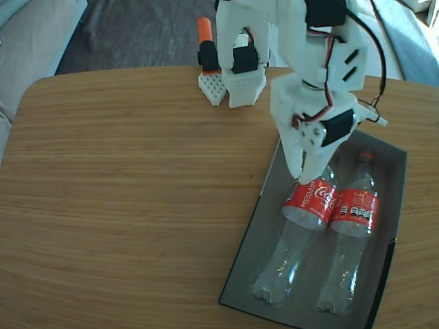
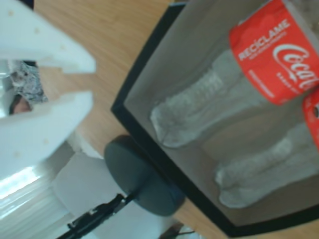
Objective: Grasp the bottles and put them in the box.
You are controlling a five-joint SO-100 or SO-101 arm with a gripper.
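Arm [image 1: 302, 48]: white plastic with black motors, filling the upper right of the fixed view, bent forward and down from its base at the top centre.
Wrist [image 1: 319, 123]: right of centre in the fixed view, angled downward, dark cables looping along its right side.
Gripper [image 1: 302, 171]: pointing down, just right of centre in the fixed view.
Fingers [image 2: 45, 45]: two white fingers at the left edge of the wrist view, slightly apart, nothing between them.

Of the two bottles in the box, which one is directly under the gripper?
The left bottle in the fixed view, next to the box's left wall. The gripper hangs over its neck; the right bottle lies clear of it.
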